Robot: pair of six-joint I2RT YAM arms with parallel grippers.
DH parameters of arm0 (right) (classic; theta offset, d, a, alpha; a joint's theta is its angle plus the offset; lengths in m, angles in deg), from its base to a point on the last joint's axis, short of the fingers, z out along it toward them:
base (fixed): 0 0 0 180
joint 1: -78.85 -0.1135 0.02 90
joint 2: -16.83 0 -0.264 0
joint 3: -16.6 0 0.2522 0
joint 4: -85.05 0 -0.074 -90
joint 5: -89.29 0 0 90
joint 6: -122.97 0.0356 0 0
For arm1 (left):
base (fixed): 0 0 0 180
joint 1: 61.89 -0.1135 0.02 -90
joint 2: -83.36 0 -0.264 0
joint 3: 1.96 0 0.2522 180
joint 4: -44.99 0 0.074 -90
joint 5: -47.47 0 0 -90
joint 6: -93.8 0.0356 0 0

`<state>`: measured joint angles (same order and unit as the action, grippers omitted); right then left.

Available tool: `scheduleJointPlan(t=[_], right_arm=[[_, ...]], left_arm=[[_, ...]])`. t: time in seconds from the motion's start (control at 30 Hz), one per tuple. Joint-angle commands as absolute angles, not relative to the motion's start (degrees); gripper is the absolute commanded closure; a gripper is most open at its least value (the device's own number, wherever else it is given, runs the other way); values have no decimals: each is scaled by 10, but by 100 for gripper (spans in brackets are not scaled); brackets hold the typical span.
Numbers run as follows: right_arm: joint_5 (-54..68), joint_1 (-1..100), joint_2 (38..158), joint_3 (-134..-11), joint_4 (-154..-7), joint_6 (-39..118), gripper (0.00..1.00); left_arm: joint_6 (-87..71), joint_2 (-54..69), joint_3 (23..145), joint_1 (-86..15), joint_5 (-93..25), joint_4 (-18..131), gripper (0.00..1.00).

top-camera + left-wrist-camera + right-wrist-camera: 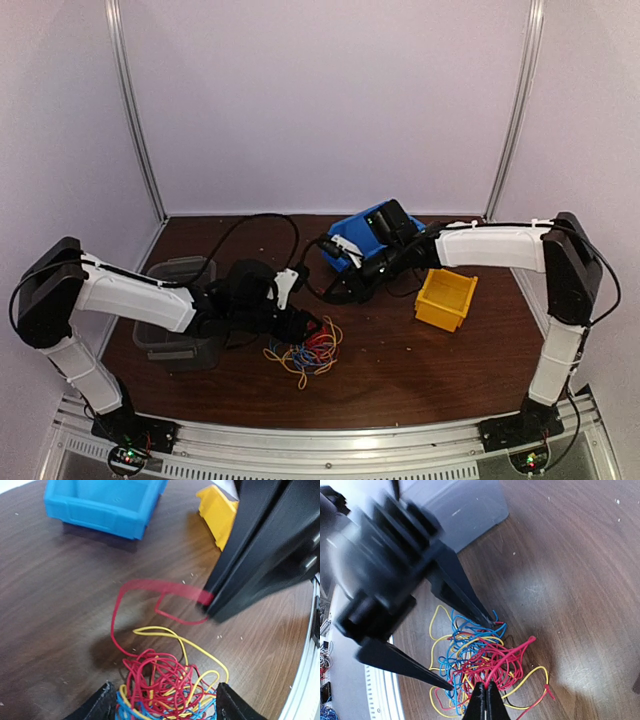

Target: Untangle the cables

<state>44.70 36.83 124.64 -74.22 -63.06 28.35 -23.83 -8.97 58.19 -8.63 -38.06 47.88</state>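
The cables [305,352] lie in a tangled heap of red, blue and yellow wires on the brown table. In the left wrist view the heap [165,680] sits between the fingers of my left gripper [165,707], which is open and straddles it. My left gripper also shows in the top view [305,327]. My right gripper [485,692] is shut on a red cable [512,655] that rises out of the heap. In the left wrist view this red cable [114,615] loops up, blurred, to the right gripper's tip [210,610]. In the right wrist view the left gripper's fingers [470,605] frame the heap [465,650].
A blue bin [350,232] stands at the back under the right arm and shows in the left wrist view [105,505]. A yellow bin [447,298] is on the right [217,510]. A grey container [180,310] stands on the left beside the left arm [460,510].
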Motion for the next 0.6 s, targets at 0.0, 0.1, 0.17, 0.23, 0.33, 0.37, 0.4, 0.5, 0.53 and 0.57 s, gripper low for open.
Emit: scheduleJointPlan(t=[0.0,0.1,0.17,0.23,0.33,0.37,0.4,0.5,0.53,0.57], right_arm=[[461,367,1174,-742,-627,264,100],[476,367,1140,-740,-635,273,100],[488,367,1126,-748,-634,280,100],[499,367,1116,-765,-617,278,100],[520,370,1103,-802,-581,262,100],[527,373,1100,-814,-572,261,100],[535,377,1096,-828,-564,260,100],[555,391,1091,-873,-542,262,100],[562,398,1091,-891,-535,262,100],[569,405,1091,-909,-530,263,100]], left_arm=[[-245,-117,601,-81,-370,426,33],[-250,-146,615,-80,-347,421,44],[-251,-173,630,-80,-334,429,53],[-253,-191,636,-80,-329,431,61],[-254,-195,628,-80,-332,422,66],[-251,-195,628,-80,-332,422,69],[-248,-194,629,-80,-333,425,72],[-243,-194,628,-80,-335,428,75],[-240,-194,627,-80,-333,426,77],[-239,-195,626,-80,-332,426,80]])
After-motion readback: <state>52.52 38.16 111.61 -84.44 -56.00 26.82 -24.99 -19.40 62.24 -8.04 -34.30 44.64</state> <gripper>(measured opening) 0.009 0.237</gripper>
